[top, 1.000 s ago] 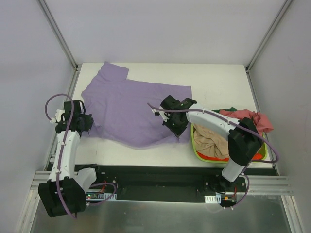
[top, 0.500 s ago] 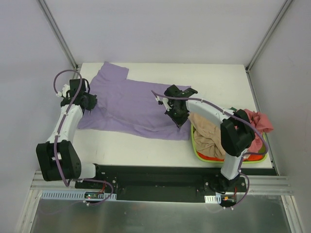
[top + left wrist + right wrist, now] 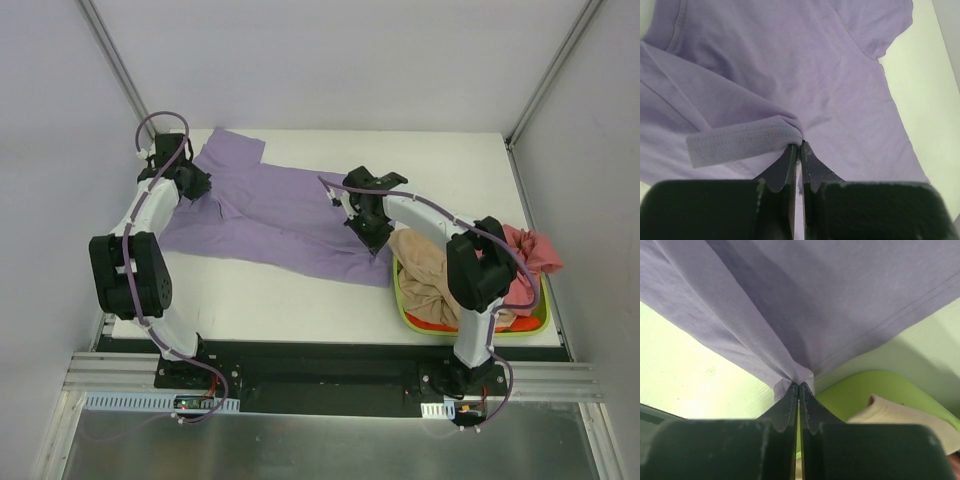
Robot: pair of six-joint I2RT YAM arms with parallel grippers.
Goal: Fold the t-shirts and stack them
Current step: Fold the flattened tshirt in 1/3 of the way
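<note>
A large lavender t-shirt [image 3: 280, 215] lies spread across the left and middle of the white table [image 3: 450, 170]. My left gripper [image 3: 200, 186] is over its far-left part, shut on a pinched fold beside a hemmed edge [image 3: 740, 142]; the cloth [image 3: 790, 60] lies flat beyond the fingertips, and the gripper [image 3: 800, 144] shows no gap. My right gripper [image 3: 372, 230] is at the shirt's right edge, next to the basket, shut [image 3: 799, 385] on a bunched corner of lavender cloth [image 3: 815, 300]. A tan t-shirt [image 3: 430, 272] and a pinkish-red t-shirt [image 3: 530, 250] lie in and over the basket.
The lime-green basket [image 3: 520, 330] stands at the near right of the table, its rim [image 3: 875, 390] just beyond my right fingers, with tan cloth [image 3: 900, 415] inside. Frame posts rise at the table's far corners. Bare tabletop lies along the near edge and far right.
Both grippers have moved toward the far side of the table, dragging the lavender shirt's held edges with them. The left arm swung furthest, up to the far-left corner.
</note>
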